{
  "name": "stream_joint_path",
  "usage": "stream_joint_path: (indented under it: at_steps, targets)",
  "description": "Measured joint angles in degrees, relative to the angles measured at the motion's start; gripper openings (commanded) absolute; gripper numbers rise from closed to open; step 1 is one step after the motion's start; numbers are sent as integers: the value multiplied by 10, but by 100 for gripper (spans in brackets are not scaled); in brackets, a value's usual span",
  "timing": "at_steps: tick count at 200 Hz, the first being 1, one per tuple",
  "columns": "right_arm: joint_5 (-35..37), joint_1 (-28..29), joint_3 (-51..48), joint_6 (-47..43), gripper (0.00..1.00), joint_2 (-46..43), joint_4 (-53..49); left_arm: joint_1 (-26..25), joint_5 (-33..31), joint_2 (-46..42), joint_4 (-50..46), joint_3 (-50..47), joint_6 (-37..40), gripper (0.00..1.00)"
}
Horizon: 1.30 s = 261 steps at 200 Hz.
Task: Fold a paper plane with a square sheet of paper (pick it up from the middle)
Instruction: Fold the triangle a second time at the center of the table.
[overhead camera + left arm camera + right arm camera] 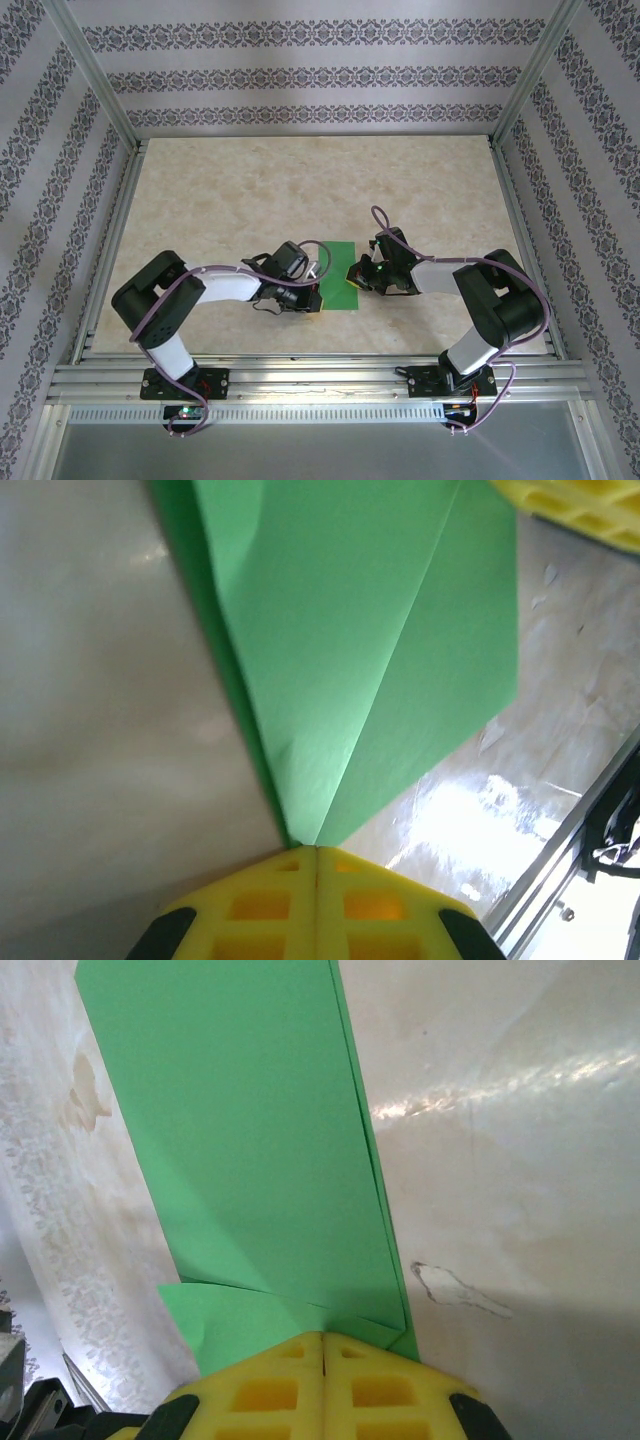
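Top view: thin, bright-green paper sheet (pixel 338 275), oblong in outline, on the pale marbled bench (pixel 300 190) between the two arms, nearer the front edge than the back. Left gripper (pixel 316 290) at the sheet's left side, towards the near corner; right gripper (pixel 364 273) at the right side, about midway along. Both arms bent inward from bases at the aluminium front rail (pixel 320 385); patterned walls (pixel 300 70) on three sides.

Left wrist view: yellow lattice fingers (pixel 260 910) of the left gripper (pixel 316 852) closed tip to tip, pinching a pointed corner of the sheet (pixel 370 630). Straight crease from that corner up across the paper; darker green layer along the left side. Yellow finger (pixel 570 505) of the right gripper at the sheet's far edge, top right.

Right wrist view: yellow fingers (pixel 390 1390) of the right gripper (pixel 322 1340) shut with no gap, tips at the sheet's (pixel 250 1140) near edge — pinching or merely pressing, not clear. Small folded flap beside the tips at lower left; second layer just showing along the long right edge. Glossy bench surface beneath, with a small scuff mark (pixel 460 1290) just beside the paper.
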Motion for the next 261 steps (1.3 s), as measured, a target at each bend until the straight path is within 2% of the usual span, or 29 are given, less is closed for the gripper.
stream_joint_path:
  at_steps: [36,70,111,142,155,170,210,261]
  targets:
    - [0,0,1,0,0,0,-1,0,-10,-40,-40,-9,5,3]
    - [-1,0,7,-2,2,1,-10,2,-10,-82,-40,15,4,6]
    - [-1,0,12,-7,6,1,-19,20,-2,12,-29,123,16,1]
    - [0,0,19,-15,9,-1,-37,31,-2,88,-37,167,39,1]
    - [0,0,19,-17,15,-13,-49,32,-9,105,-47,174,52,1]
    - [8,0,19,-19,24,-43,-67,32,-12,112,-56,174,62,0]
    - [83,16,19,-26,30,-157,-178,33,-12,114,-59,164,73,0]
    - [90,59,-29,10,31,-200,-213,36,4,111,-33,144,72,0]
